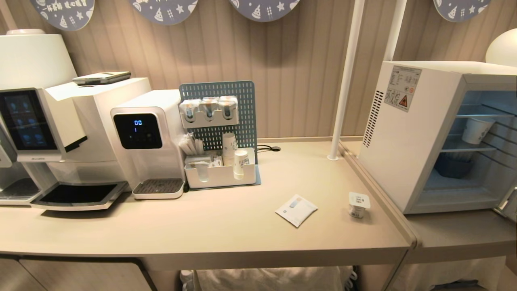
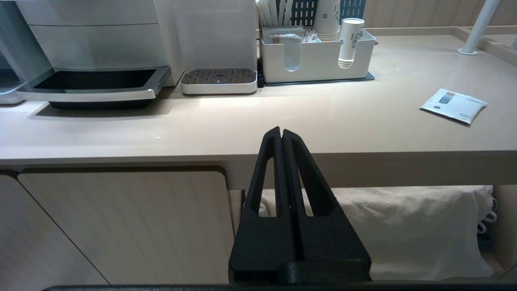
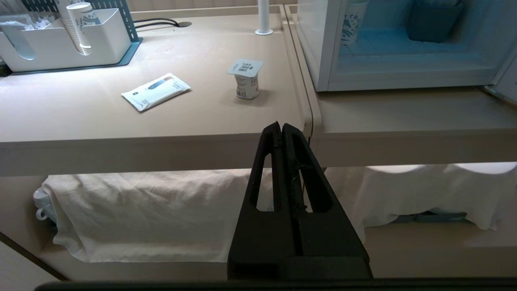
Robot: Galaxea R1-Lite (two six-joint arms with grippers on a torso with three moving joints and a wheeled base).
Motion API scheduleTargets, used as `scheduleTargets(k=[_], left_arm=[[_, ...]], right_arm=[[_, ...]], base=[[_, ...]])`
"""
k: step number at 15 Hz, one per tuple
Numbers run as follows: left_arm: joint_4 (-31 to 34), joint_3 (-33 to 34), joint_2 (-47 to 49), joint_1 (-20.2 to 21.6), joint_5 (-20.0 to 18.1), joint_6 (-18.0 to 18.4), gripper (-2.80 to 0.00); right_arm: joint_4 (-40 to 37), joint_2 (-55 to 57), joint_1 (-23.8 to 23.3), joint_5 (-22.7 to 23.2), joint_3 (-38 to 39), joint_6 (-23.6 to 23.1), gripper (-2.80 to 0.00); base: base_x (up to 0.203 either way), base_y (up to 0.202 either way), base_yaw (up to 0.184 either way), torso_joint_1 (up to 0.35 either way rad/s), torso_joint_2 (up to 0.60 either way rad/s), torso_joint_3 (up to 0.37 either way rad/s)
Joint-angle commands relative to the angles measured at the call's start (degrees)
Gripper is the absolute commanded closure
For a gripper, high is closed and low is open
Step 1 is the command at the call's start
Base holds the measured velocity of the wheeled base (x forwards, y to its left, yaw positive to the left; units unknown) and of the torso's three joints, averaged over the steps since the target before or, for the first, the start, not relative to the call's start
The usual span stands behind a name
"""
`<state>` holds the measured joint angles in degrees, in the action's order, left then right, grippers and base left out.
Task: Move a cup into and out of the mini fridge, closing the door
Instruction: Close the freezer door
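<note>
The cup (image 1: 358, 204), a small white pot with a printed flat lid, stands upright on the beige counter (image 1: 226, 230) near its right edge; the right wrist view also shows the cup (image 3: 246, 79). To its right the mini fridge (image 1: 408, 133) stands open, its lit inside and shelves showing. Only a sliver of the door (image 1: 509, 205) appears at the picture's right edge. My right gripper (image 3: 281, 125) is shut and empty, below and in front of the counter edge. My left gripper (image 2: 281, 131) is shut and empty, low before the counter further left. Neither arm is in the head view.
A white sachet (image 1: 296, 209) lies left of the cup. A white organiser (image 1: 220, 173) with paper cups, a water dispenser (image 1: 147, 141) and a coffee machine (image 1: 48, 133) line the back left. A white pole (image 1: 343, 81) rises beside the fridge. A patterned paper cup (image 1: 476, 129) sits inside the fridge.
</note>
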<state>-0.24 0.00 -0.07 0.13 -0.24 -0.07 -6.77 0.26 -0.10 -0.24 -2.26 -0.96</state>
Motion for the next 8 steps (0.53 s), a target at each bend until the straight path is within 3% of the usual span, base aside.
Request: scheduleTargets(k=[1,5,8], left_arm=[[-0.11,0.09,0.07,0.13,-0.02,-0.02,0.0],[-0.02,0.07,0.07,0.04,-0.02,-0.02,0.0],[-0.06,0.05,0.07,0.08,-0.02,-0.02,0.0]], right_arm=[[-0.35,0.01,0.01,-0.02,-0.21,0.08,0.0],[-0.44,0.01,0.01,-0.11,-0.29,0.7,0.0],[-0.44,0.01,0.01,-0.11,-0.29,0.7,0.0]], base=[[0.0,0.0,0.0,0.0,0.0,0.0],[0.0,0.0,0.0,0.0,0.0,0.0],[-0.152,0.0,-0.001,0.004,0.0,0.001]])
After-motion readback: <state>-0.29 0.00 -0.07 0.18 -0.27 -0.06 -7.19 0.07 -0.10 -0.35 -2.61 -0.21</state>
